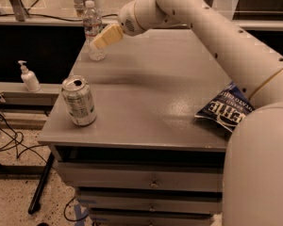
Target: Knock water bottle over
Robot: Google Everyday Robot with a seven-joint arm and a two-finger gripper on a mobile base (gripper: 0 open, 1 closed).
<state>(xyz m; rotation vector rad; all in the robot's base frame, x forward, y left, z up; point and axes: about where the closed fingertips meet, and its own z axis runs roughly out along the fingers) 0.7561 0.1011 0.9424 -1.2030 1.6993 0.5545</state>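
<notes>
**Gripper at the bottle on the far corner**

The water bottle [93, 25] is standing upright at the far left corner of the grey cabinet top [151, 88]. The arm [212, 29] is reaching across from the right, and its cream-tipped gripper [96, 42] is hanging in the air on the near side of the bottle. I cannot tell whether it is touching, but it is set fully open. A silver can [79, 100] is standing near the front left edge. A blue chip bag [224, 111] is lying on the right. A white pump bottle [28, 77] is sitting on a ledge off to the left.
</notes>
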